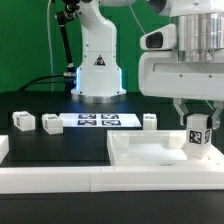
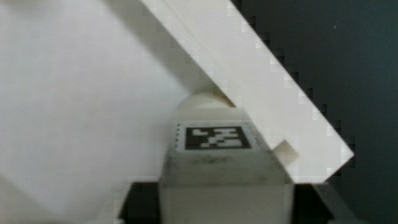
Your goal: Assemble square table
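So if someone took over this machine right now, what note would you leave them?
The gripper is shut on a leg, upright at the slab corner on the exterior view's right; whether it is seated, I cannot tell.
Three loose legs lie off the slab: two at the exterior view's left, one just behind the slab.
Done: no leg shows as fitted.
Left: seat this leg, then the other three.
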Tool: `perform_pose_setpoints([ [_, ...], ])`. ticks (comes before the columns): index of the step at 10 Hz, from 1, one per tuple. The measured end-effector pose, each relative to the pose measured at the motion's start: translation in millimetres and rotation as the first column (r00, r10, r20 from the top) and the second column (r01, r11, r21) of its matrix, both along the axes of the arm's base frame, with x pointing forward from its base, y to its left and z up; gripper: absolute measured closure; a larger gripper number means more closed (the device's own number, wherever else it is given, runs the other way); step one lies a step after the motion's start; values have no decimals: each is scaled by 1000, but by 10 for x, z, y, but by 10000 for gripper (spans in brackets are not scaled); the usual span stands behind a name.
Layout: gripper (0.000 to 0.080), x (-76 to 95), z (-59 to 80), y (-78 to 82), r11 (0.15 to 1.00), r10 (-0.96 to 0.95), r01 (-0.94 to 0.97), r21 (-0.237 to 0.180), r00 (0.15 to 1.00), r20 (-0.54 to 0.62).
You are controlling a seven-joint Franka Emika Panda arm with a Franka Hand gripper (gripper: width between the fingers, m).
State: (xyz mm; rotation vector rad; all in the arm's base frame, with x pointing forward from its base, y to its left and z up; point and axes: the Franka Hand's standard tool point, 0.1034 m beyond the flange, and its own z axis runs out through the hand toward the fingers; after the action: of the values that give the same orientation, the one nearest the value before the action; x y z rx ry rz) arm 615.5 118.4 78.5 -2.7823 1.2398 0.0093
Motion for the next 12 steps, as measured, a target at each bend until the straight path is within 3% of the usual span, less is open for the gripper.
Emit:
perform_pose_setpoints([
  [6, 509, 2, -4, 17, 955, -295, 296, 25, 955, -28],
  [7, 509, 2, -4, 16, 965, -259, 260, 25, 966, -24],
  [8, 403, 2, -3, 21, 974, -225, 225, 25, 974, -20],
  [9, 240, 2, -2, 28, 981, -191, 191, 24, 982, -16],
  [12, 170, 7, 15, 46, 990, 139, -139, 12, 990, 23],
])
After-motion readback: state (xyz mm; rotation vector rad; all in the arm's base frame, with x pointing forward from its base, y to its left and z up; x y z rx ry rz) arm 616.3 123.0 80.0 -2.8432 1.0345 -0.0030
